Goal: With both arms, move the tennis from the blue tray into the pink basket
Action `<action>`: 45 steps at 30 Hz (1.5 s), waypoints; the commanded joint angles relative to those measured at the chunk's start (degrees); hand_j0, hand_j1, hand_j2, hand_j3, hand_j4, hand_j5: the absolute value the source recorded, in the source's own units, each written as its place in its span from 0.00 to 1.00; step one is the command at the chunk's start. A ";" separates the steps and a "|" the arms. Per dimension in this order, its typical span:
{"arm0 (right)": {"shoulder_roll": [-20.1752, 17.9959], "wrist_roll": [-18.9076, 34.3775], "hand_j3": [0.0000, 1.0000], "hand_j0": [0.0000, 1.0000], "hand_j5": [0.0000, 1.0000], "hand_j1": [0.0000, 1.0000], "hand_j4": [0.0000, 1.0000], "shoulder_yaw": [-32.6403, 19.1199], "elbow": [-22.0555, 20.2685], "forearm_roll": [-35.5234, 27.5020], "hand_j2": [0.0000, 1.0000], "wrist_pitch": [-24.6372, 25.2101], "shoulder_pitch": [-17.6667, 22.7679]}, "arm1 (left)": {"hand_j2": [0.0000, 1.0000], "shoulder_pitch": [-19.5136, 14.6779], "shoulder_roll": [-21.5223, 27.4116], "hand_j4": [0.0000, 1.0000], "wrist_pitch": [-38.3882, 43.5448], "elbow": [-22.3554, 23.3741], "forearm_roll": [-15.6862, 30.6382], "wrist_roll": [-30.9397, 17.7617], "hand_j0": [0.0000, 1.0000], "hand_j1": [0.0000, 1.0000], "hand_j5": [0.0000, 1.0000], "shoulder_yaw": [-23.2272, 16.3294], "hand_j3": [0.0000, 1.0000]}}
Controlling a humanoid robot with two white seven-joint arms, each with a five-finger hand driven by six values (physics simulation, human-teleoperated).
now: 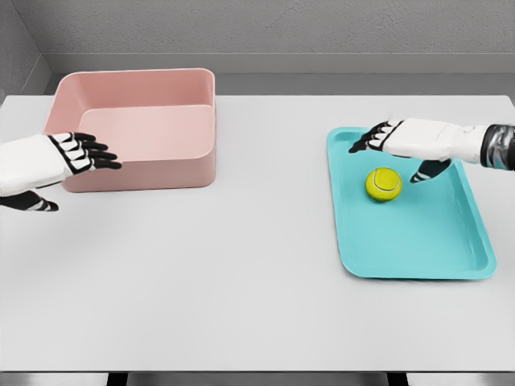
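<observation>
While below right hand (400,143), tennis ball (384,184)

text: none legible | labels: none | numbers: none

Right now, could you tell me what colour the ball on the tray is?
The tennis ball is yellow-green, seen in the head view.

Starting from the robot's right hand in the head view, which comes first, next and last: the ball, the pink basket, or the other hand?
1. Tennis ball: on the blue tray, just below the right hand.
2. Pink basket: far across the table, upper left.
3. Left hand: at the left edge, beyond the basket's front corner.
</observation>
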 commanded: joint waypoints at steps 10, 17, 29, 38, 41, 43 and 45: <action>2.77 1.99 1.00 1.00 1.00 1.00 1.00 5.11 6.38 0.12 1.00 0.12 -0.79 | 1.00 0.00 -2.29 1.00 0.08 0.02 -2.25 -0.03 1.00 1.00 1.00 -0.19 1.00; 4.52 2.52 0.99 0.99 0.99 0.99 0.99 5.11 8.14 0.38 0.99 0.12 -1.23 | 1.00 0.00 -1.94 1.00 0.08 0.02 -2.16 -0.03 1.00 1.00 1.00 -0.19 1.00; 4.79 2.70 0.83 0.83 0.83 0.83 0.83 5.02 8.14 1.08 0.83 0.12 -1.23 | 1.00 0.09 -1.94 1.00 0.08 0.02 -2.07 -0.03 1.00 1.00 1.00 -0.19 1.00; 4.61 2.70 0.76 0.76 0.76 0.76 0.76 4.49 8.14 1.08 0.76 0.12 -1.14 | 1.00 0.09 -1.94 1.00 0.08 0.02 -1.99 -0.03 1.00 1.00 1.00 -0.19 1.00; 4.61 2.72 0.72 0.72 0.72 0.72 0.72 4.49 8.05 1.08 0.72 0.12 -1.14 | 1.00 0.09 -1.85 1.00 0.08 0.02 -1.99 -0.03 1.00 1.00 1.00 -0.27 1.00; 4.61 2.72 0.68 0.68 0.68 0.68 0.68 4.49 8.14 1.08 0.68 0.12 -1.14 | 1.00 0.09 -1.85 1.00 0.08 0.02 -1.90 -0.03 1.00 1.00 1.00 -0.19 1.00; 4.61 2.72 0.65 0.65 0.65 0.65 0.65 4.40 8.14 1.08 0.65 0.12 -1.14 | 1.00 0.09 -1.85 1.00 0.08 -0.07 -1.90 -0.03 1.00 1.00 1.00 -0.19 1.00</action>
